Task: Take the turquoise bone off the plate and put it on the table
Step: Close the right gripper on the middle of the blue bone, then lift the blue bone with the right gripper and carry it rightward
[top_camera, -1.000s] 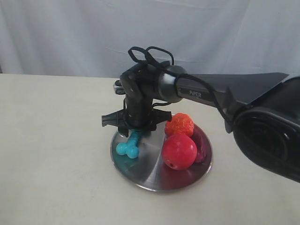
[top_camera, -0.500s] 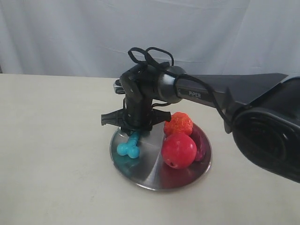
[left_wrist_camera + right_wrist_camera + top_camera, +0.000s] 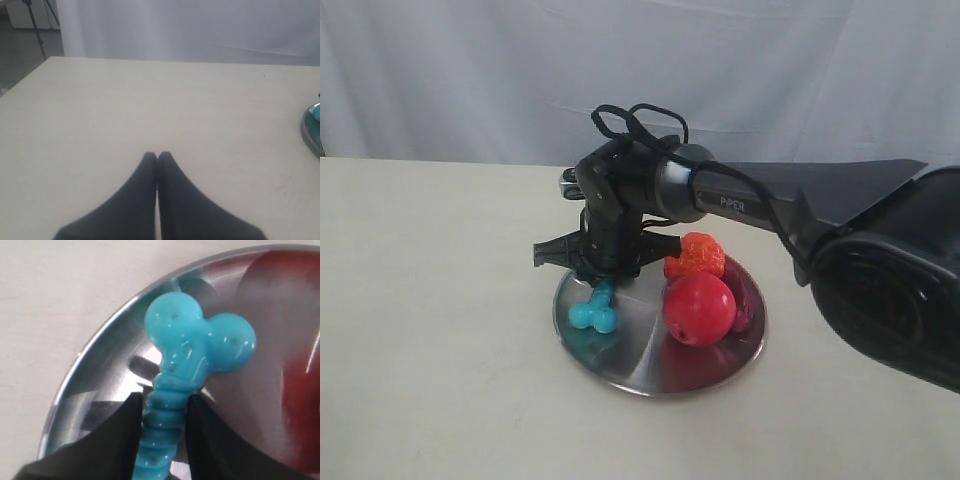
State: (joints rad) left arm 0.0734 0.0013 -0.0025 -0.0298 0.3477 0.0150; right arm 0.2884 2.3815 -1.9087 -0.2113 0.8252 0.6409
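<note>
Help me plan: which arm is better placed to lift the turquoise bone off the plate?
Right: its fingers grip the turquoise bone by its shaft on the plate. The left gripper is shut over the table, away from it.

**A:** where's the turquoise bone (image 3: 594, 312) sitting rn?

**B:** over the left part of the plate (image 3: 638, 362), close to the rim. It's tilted, with the knobbed end down low. The ribbed shaft runs up between the fingers of the right end effector (image 3: 600, 278), pinched on both sides. Can't tell if the knobs touch the steel tbh.

**A:** and the plate?

**B:** round, shiny steel with a shallow rim, flat on the matte cream counter (image 3: 440, 300). There's a teal reflection under the bone.
</note>
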